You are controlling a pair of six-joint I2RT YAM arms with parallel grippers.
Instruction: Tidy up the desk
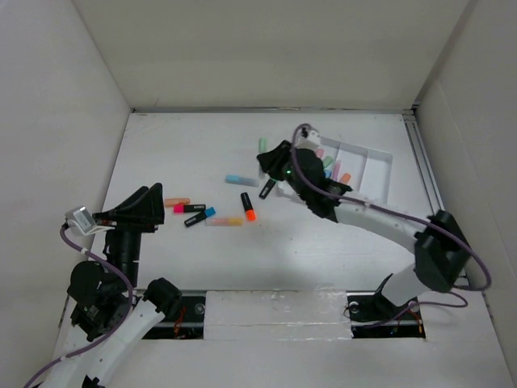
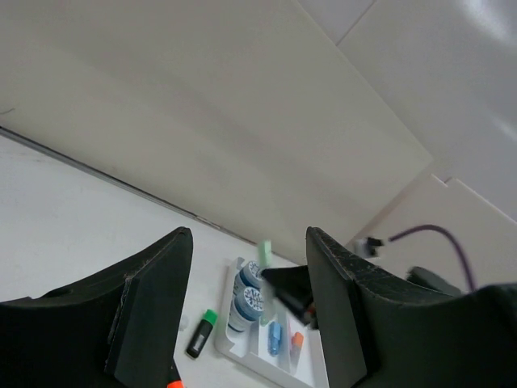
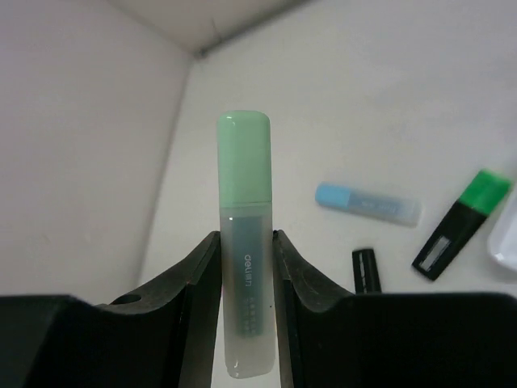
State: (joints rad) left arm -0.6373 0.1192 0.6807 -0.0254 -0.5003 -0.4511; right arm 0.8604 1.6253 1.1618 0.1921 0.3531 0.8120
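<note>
Top view, with two wrist views. The white surface [image 1: 323, 250] fills the enclosure floor, bounded by white walls; its near edge is overlapped by both arm bases.

Right end effector [image 1: 275, 162]: toward 1 o'clock from the surface's centre, closed on a pastel green highlighter [image 3: 244, 202]. The wrist view shows both fingers pressing the translucent barrel, cap end projecting beyond them; the barrel's lower end is visible just above the frame's bottom edge.

Left end effector [image 1: 149, 206]: at 9 o'clock, jaws spread apart with nothing between them.

White compartmented tray [image 1: 380, 174]: at 2 o'clock. The right arm hides much of its interior; only green, pink, orange and blue ends show. In the left wrist view it holds two blue-patterned round items [image 2: 249, 289] too small to identify.

Loose near the centre:
- light blue highlighter [image 1: 241, 180]
- black marker with a green cap [image 1: 267, 188]
- black marker with an orange cap [image 1: 247, 206]
- cluster at 9 o'clock of these, of orange, pink, blue and yellow pens [image 1: 199, 215]; their contacts cannot be resolved
</note>
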